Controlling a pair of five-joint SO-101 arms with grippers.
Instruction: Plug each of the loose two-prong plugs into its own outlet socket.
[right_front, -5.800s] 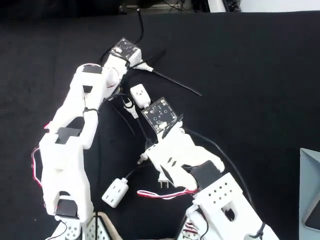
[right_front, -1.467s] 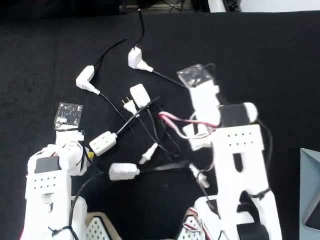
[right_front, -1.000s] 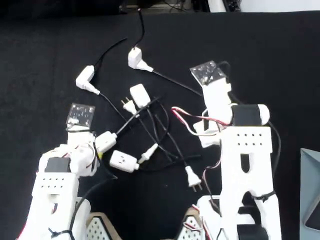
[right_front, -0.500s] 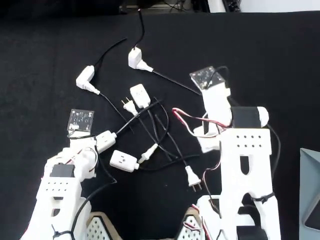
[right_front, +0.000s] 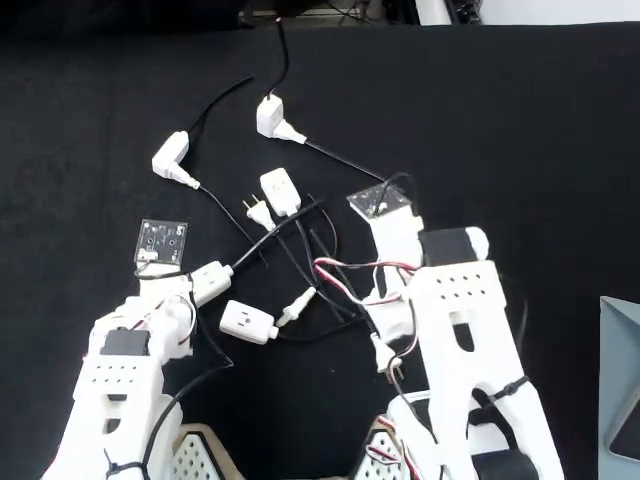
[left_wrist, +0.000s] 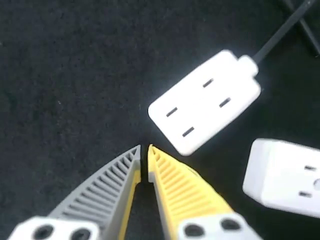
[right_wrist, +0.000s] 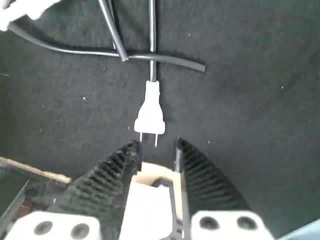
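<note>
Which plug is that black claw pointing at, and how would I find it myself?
On the black table, find the right gripper, the black one, jaws open. Just past its tips lies a small white plug, prongs toward the gripper, black cord running away. Unlike the white outlet block nearby, it has bare prongs, not slots.

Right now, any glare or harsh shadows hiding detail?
High view: the right arm's wrist board glints; no shadows show on the black cloth. Left wrist view: even light, outlet socket slots readable. Right wrist view: plug prongs clear, no hard shadow.
</note>
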